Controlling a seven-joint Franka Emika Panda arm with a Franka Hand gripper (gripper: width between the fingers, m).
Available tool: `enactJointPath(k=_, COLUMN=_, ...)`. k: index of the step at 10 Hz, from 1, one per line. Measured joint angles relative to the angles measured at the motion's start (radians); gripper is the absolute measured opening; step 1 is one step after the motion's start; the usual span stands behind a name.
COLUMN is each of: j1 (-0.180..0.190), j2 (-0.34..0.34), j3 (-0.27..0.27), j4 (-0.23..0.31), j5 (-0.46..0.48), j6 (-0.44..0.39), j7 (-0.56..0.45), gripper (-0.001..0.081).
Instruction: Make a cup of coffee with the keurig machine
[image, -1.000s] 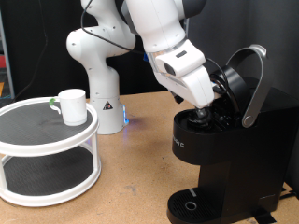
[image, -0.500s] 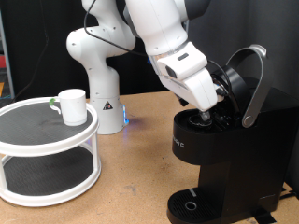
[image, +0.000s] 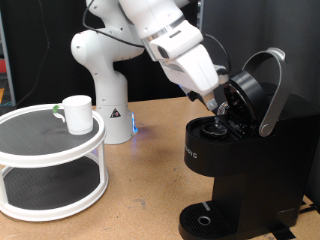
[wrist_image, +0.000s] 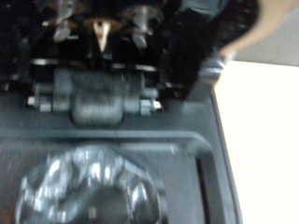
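Exterior view showed the gripper (image: 218, 103), grip state unclear, just above the keurig machine (image: 240, 170) with lid raised; the cup (image: 77, 112) waited apart. Slow, straight withdrawal seemed wise.

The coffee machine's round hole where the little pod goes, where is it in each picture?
Exterior view: the pod chamber sits at the top front of the keurig machine, under the raised lid, just below the gripper.
Wrist view: the pod chamber fills the lower part, with something shiny inside.
Shared landmark: the lid's underside, above the chamber in both views.
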Motion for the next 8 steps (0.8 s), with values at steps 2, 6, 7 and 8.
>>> enactJointPath(k=2, j1=-0.007, j2=-0.009, j3=0.0, j4=-0.009, j5=-0.012, j6=0.0, j7=0.0, gripper=0.0808)
enactJointPath(k=6, j1=-0.017, j2=-0.027, j3=-0.041, j4=0.015, j5=0.084, j6=-0.054, j7=0.01, gripper=0.0808)
enactJointPath(k=7, j1=-0.032, j2=-0.035, j3=-0.054, j4=0.044, j5=0.056, j6=-0.142, j7=0.039, gripper=0.0808)
enactJointPath(k=8, j1=-0.045, j2=-0.036, j3=-0.065, j4=0.084, j5=0.016, j6=-0.231, j7=0.066, gripper=0.0808)
